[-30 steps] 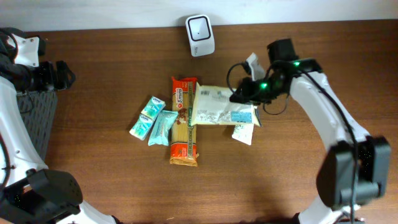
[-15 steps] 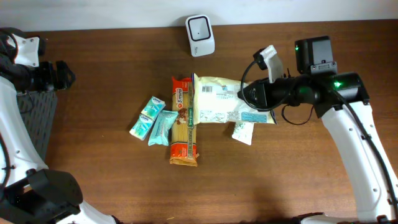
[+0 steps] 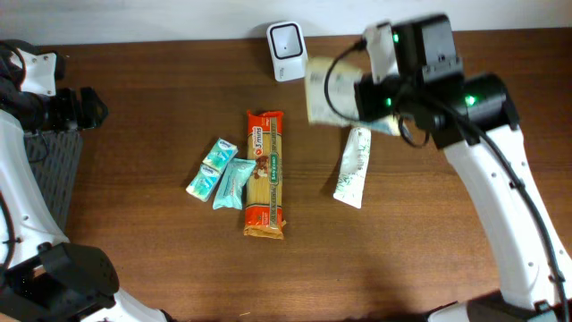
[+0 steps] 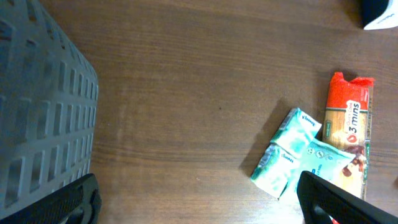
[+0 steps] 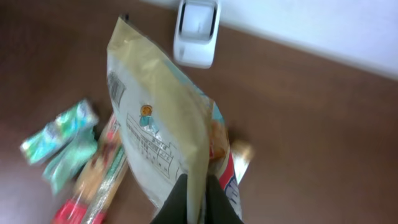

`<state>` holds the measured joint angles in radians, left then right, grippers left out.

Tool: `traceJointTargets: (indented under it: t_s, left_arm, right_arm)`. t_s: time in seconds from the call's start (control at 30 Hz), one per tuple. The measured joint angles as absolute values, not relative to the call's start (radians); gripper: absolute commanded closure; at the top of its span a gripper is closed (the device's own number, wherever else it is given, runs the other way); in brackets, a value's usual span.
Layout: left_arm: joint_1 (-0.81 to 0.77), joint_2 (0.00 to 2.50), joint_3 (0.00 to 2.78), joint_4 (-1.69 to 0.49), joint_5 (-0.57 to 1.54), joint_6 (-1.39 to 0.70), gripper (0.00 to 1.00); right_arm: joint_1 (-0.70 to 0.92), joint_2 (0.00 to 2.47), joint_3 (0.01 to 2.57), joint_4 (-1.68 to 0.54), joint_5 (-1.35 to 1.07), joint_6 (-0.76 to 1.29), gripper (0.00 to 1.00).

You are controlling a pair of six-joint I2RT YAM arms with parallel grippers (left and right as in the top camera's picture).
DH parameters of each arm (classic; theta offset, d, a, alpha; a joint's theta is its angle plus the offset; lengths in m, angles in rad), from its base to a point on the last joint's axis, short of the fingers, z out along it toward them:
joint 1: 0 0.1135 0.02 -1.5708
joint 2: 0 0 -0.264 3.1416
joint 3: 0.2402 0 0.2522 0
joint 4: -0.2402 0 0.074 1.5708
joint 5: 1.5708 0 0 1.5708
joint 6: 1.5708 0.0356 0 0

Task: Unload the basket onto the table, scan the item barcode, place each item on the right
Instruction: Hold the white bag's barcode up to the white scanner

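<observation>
My right gripper [image 5: 198, 200] is shut on the lower edge of a pale cream bag [image 5: 161, 118] printed with a table and a small figure. In the overhead view the bag [image 3: 322, 94] hangs above the table just right of the white barcode scanner [image 3: 288, 38], with the right gripper [image 3: 359, 98] over its right side. The scanner [image 5: 196, 31] stands past the bag's top in the right wrist view. I cannot make out a barcode. Far to the left, my left gripper [image 3: 85, 107] is open with nothing in it, its fingers wide apart [image 4: 196, 205] over bare wood.
An orange pasta pack [image 3: 264, 173] lies mid-table, with two teal packets [image 3: 212, 168] [image 3: 233, 182] left of it. A white sachet [image 3: 354, 167] lies below the right arm. A grey mesh basket [image 4: 37, 112] sits at the left edge beside the left gripper.
The right arm has lifted the cream bag off the pile and carried it up toward the scanner, uncovering the white sachet. The left arm has not moved.
</observation>
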<state>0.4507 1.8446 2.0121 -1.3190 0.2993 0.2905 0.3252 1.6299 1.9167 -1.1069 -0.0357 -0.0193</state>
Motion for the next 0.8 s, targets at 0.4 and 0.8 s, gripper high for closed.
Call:
traceJointTargets:
  t_s: [0.4, 0.8]
  left_arm:
    - [0.451, 1.845, 2.012, -1.32, 0.299, 0.29, 0.01]
    - [0.451, 1.845, 2.012, -1.32, 0.299, 0.29, 0.01]
  right_arm:
    - [0.506, 2.135, 2.169, -0.512, 0.675, -0.521, 0.96]
    - [0.506, 2.455, 2.167, -0.001, 0.722, -1.105, 0.96]
